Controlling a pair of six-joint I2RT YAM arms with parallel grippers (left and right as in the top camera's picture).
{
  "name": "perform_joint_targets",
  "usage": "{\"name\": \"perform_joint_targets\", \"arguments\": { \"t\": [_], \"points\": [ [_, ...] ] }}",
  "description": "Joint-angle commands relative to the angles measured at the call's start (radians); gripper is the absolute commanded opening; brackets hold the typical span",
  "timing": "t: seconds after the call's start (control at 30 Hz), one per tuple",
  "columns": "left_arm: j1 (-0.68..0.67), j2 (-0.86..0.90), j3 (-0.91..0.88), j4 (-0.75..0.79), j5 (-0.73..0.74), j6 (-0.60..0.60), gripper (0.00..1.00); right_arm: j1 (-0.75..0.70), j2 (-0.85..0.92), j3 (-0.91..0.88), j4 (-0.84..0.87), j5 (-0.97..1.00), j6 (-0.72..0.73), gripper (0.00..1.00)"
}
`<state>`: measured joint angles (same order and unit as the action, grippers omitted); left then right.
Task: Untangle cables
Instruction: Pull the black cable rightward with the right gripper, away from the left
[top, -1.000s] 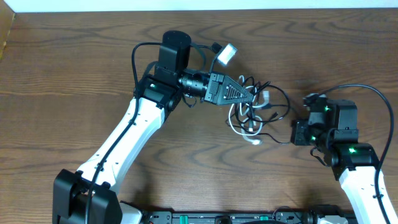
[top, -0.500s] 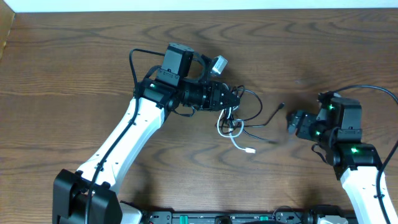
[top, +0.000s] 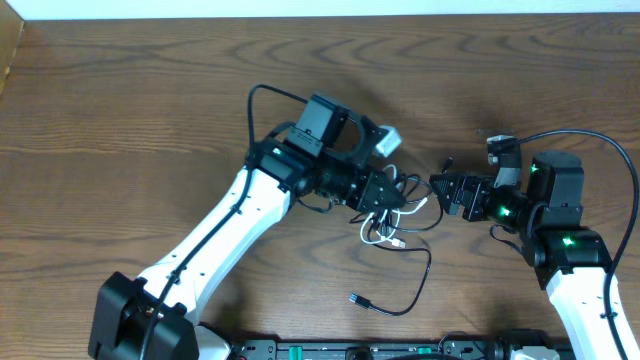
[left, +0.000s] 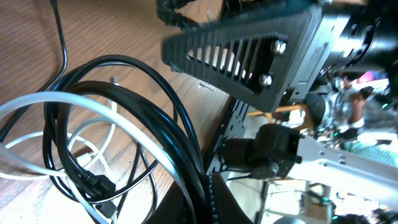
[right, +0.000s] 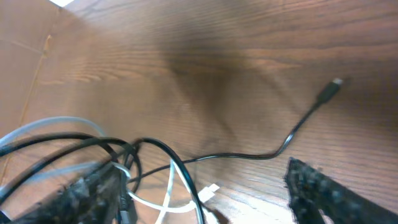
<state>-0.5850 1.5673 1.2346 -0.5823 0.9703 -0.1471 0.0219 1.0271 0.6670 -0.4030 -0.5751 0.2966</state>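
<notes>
Overhead: the cables (top: 392, 215) are bunched mid-surface, with the knot at the tip of the left hand (top: 388, 196), which is pinched together on the bundle. The right hand (top: 448, 190) is just beside it, knot at its 9 o'clock, fingers apart and gripping nothing. The black cable (top: 430, 275) runs free from the knot toward 6 o'clock and ends in a plug (top: 357, 299) lying on the surface (top: 120, 120). The white cable (top: 372, 236) loops at the knot's 7 o'clock.

Left wrist: black loops and white strands converge at bottom centre, where the grip sits. The loops look lifted off the wood.

Right wrist: the fingers (right: 93, 190) sit at 7 and 5 o'clock, wide apart. The knot is at 8 o'clock, and one black loop crosses between them unclamped. A black end with a connector trails to 2 o'clock.

The right hand is nearer the loose loops, so the likely pull is along the 9–3 line, away from the left hand.
</notes>
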Motion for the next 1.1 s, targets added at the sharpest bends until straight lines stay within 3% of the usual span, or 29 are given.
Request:
{"name": "perform_joint_targets", "arguments": {
  "t": [0.0, 0.13, 0.23, 0.7, 0.9, 1.0, 1.07],
  "points": [
    [-0.032, -0.008, 0.013, -0.005, -0.078, 0.058, 0.08, 0.006, -0.008, 0.013, 0.003, -0.045, 0.113, 0.76],
    [-0.070, -0.008, 0.013, -0.004, -0.174, 0.058, 0.08, 0.006, -0.008, 0.013, -0.002, -0.050, 0.389, 0.75],
    [-0.092, -0.008, 0.013, 0.003, -0.205, 0.058, 0.08, 0.007, -0.008, 0.013, -0.004, -0.089, 0.487, 0.76],
    [-0.139, -0.008, 0.013, 0.079, -0.204, 0.057, 0.07, 0.092, -0.008, 0.013, -0.001, -0.135, 0.522, 0.54],
    [-0.174, -0.008, 0.013, 0.094, -0.205, 0.058, 0.08, 0.092, -0.008, 0.013, 0.000, -0.135, 0.522, 0.28],
    [-0.172, -0.008, 0.013, 0.095, -0.219, 0.058, 0.09, 0.092, -0.008, 0.013, -0.001, -0.135, 0.522, 0.05],
    [-0.171, -0.008, 0.013, 0.090, -0.274, 0.057, 0.13, 0.092, -0.008, 0.013, -0.010, -0.135, 0.521, 0.01]
  ]
}}
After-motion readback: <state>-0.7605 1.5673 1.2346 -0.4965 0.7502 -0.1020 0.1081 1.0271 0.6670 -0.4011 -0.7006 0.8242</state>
